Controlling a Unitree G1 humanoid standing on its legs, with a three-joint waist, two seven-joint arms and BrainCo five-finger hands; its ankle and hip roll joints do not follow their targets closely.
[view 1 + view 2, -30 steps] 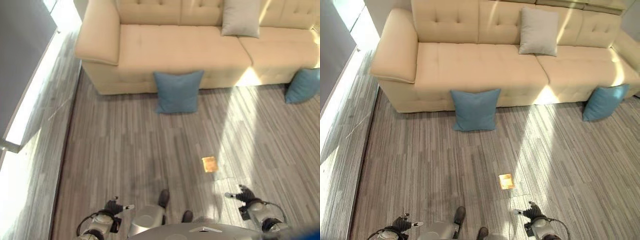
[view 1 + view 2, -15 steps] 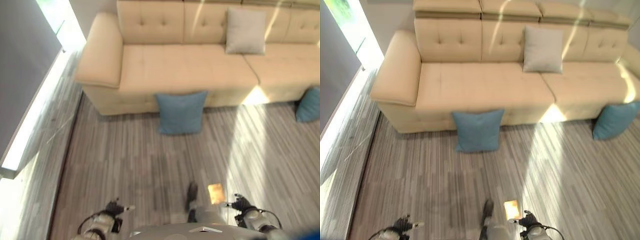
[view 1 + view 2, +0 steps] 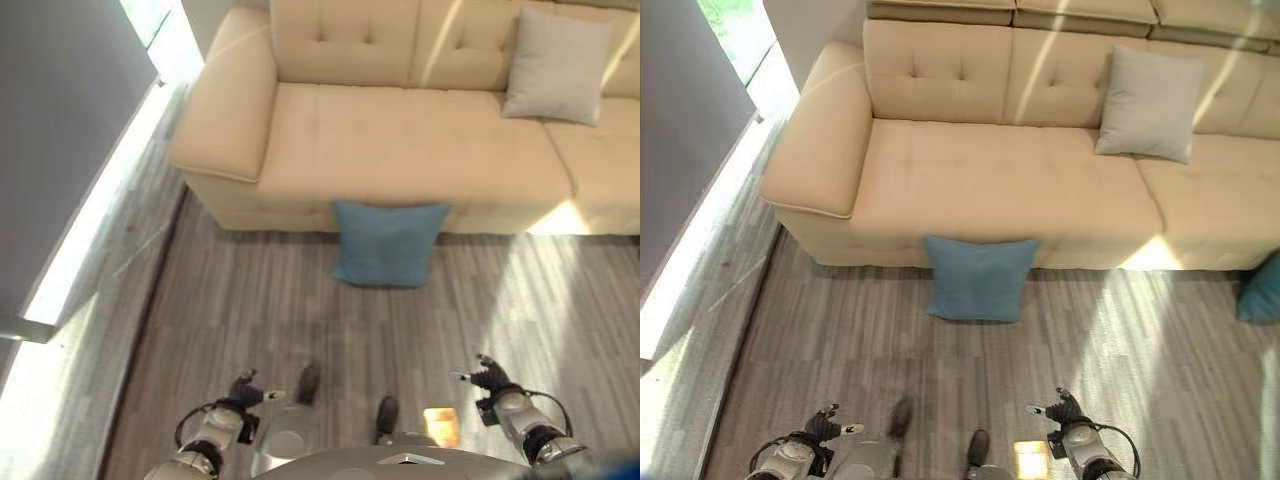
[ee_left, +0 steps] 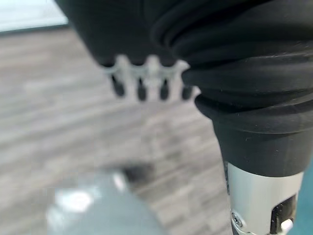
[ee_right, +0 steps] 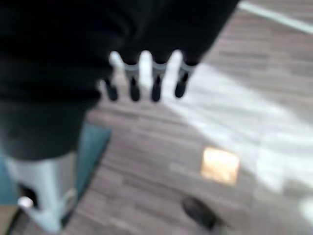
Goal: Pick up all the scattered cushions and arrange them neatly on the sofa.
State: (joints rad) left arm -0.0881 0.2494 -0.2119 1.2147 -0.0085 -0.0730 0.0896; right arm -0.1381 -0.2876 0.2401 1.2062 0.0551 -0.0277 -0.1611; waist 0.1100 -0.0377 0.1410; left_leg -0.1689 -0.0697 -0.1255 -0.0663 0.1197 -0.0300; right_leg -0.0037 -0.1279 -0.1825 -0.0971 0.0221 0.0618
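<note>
Right wrist view: right robot hand (image 5: pixel 146 78) empty (fingers straight).

Cushions: three in all. Two blue cushions, one (image 3: pixel 977 277) on the floor against the sofa front, one (image 3: pixel 1262 290) at the far right (cut by the view's edge). One grey cushion (image 3: pixel 1149 102) on the seat. One sofa (image 3: pixel 990 180). One brass floor plate (image 3: pixel 440 421).

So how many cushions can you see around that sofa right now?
3. A grey cushion leans against the sofa's backrest; a blue cushion stands on the floor against the sofa front; another blue cushion sits on the floor at the right edge, cut off. More may lie out of view.
</note>
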